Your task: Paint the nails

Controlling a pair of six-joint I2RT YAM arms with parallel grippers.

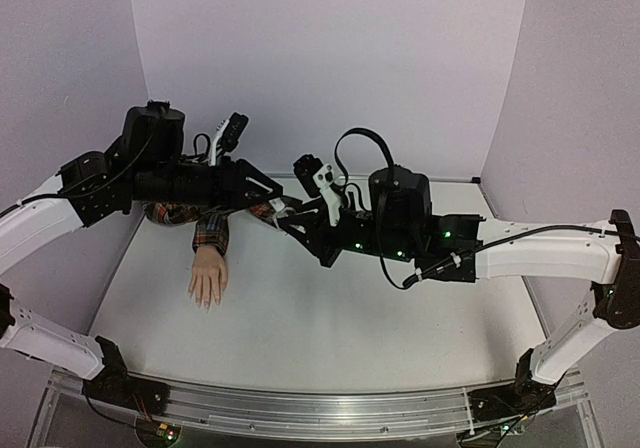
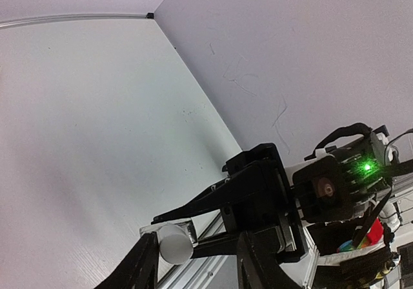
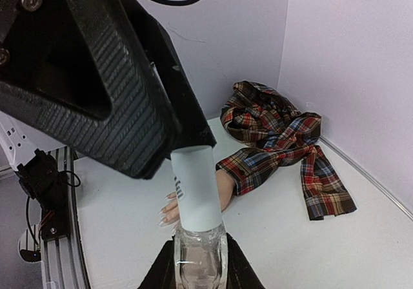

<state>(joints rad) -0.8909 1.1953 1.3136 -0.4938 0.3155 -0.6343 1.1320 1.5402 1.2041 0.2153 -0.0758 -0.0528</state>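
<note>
Right wrist view: right gripper (image 3: 199, 273) clenched on bottle (image 3: 200, 253), left gripper (image 2: 171, 237) straddling its cap (image 3: 193, 186), pinch not discernible; nails (image 1: 207, 304) lie near table's (image 1: 330, 308) left edge; an off-centre twist could slip the cap and spill polish.

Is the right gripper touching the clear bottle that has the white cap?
Touching. The right wrist view shows the clear bottle clamped between both fingers of the right gripper, with no gap on either side.
</note>
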